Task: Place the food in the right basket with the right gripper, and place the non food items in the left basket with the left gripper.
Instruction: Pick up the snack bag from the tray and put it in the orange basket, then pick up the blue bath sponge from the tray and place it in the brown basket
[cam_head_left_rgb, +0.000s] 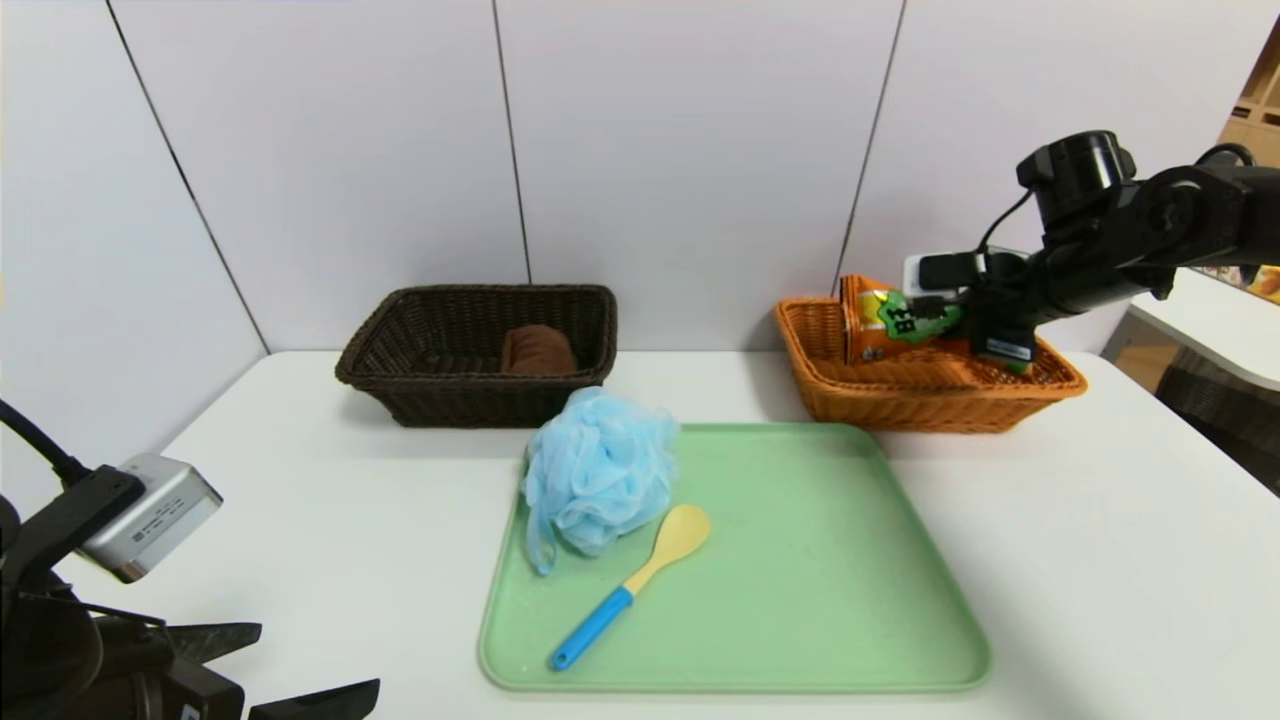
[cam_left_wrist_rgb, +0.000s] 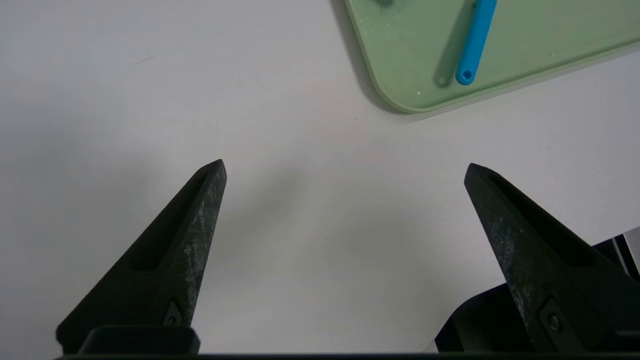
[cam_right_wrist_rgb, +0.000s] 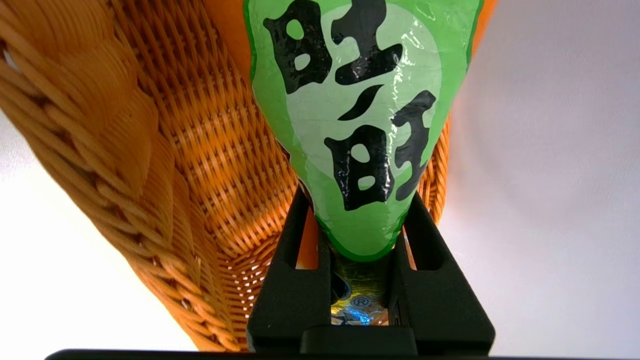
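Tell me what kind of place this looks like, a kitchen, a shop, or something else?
Most likely a lab or test room set up for a sorting exercise, not a kitchen or shop: a bare white table against plain white wall panels, with only a green tray and two wicker baskets laid out.

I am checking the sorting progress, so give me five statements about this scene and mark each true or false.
1. The right gripper is shut on the snack bag over the orange basket. True.
2. The brown towel lies on the green tray. False: it sits inside the dark basket.
3. The blue bath pouf and the spoon are on the tray. True.
4. The left gripper holds the spoon. False: its fingers are spread wide and empty above bare table, short of the tray.
5. The dark basket stands to the right of the orange one. False: it stands to the left.
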